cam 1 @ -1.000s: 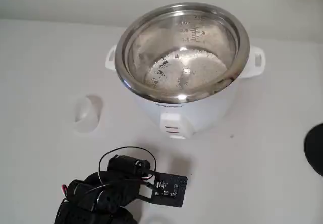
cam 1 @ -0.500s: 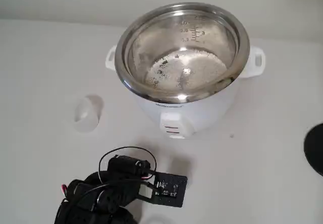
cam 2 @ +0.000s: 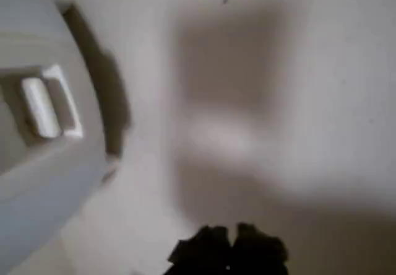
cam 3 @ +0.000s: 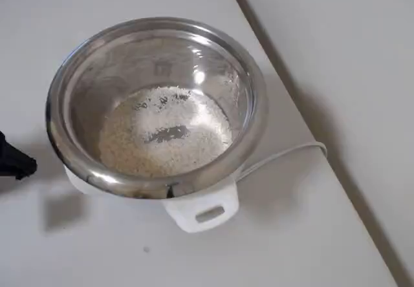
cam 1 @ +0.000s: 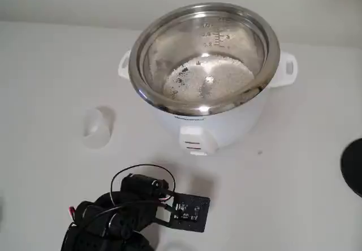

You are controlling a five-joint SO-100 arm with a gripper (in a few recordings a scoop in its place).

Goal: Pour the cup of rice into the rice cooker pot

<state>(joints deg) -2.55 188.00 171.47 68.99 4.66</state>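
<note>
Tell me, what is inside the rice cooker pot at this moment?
Inside the rice cooker pot lies the rice, a thin white layer on the bottom with a few bare steel patches. Level marks show on its inner wall. Nothing covers the inside.

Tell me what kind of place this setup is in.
Probably a home or lab tabletop rigged for a cooking test, not a real kitchen. A rice cooker pot with rice in it and a small cup sit on a bare white table, with a black robot arm beside them.
</note>
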